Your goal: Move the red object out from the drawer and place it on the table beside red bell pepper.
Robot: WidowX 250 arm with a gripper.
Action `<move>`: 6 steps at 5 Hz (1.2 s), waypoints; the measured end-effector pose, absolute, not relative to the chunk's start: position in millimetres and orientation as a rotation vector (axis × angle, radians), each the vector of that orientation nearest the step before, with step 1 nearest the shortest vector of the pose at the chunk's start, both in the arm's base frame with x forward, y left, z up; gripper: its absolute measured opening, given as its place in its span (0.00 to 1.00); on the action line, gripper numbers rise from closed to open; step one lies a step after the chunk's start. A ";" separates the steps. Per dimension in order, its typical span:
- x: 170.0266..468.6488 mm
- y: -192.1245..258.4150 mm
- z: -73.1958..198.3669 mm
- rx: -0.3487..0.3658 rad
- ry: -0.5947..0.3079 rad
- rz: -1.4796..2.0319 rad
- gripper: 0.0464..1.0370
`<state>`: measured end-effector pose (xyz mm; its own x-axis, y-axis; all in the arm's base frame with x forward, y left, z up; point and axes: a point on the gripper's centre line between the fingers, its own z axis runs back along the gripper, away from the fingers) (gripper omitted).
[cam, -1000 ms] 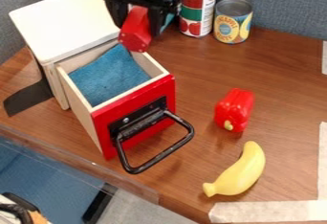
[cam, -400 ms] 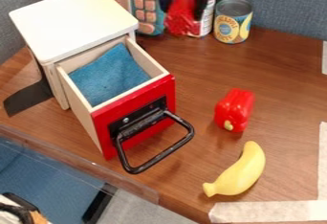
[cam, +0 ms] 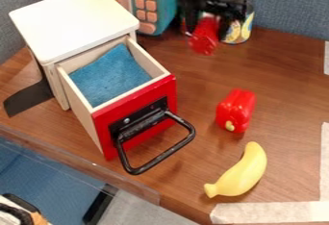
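My black gripper (cam: 208, 24) is at the top of the view, in front of the cans, shut on the red object (cam: 204, 37), which hangs between its fingers above the back of the table (cam: 289, 94). The drawer (cam: 166, 94), with its red front and black handle, stands pulled out at the left and holds a blue cloth (cam: 110, 76). Right of the drawer lies the red bell pepper (cam: 236, 110) on the table, some way below the held object.
A yellow banana (cam: 239, 173) lies near the front edge. Behind the gripper stand a pineapple can (cam: 241, 29) and another can, partly hidden. A teal box (cam: 156, 5) is beside the white cabinet top (cam: 74, 22). Pale tape (cam: 270, 212) marks the front right.
The gripper has moved right with the red object, from above the drawer's back corner to in front of the cans. The drawer, pepper and banana have stayed put.
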<state>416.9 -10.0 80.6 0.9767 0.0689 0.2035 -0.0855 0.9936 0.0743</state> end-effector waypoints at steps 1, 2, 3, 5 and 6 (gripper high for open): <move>422.5 -23.7 62.9 0.097 -0.176 0.045 0.70; 423.2 -29.3 43.0 0.110 -0.143 0.032 0.70; 422.0 -32.5 35.4 0.119 -0.128 0.017 0.70; 417.3 -31.5 37.5 0.123 -0.122 0.005 0.97; 413.3 -33.5 70.0 0.100 -0.182 0.005 0.97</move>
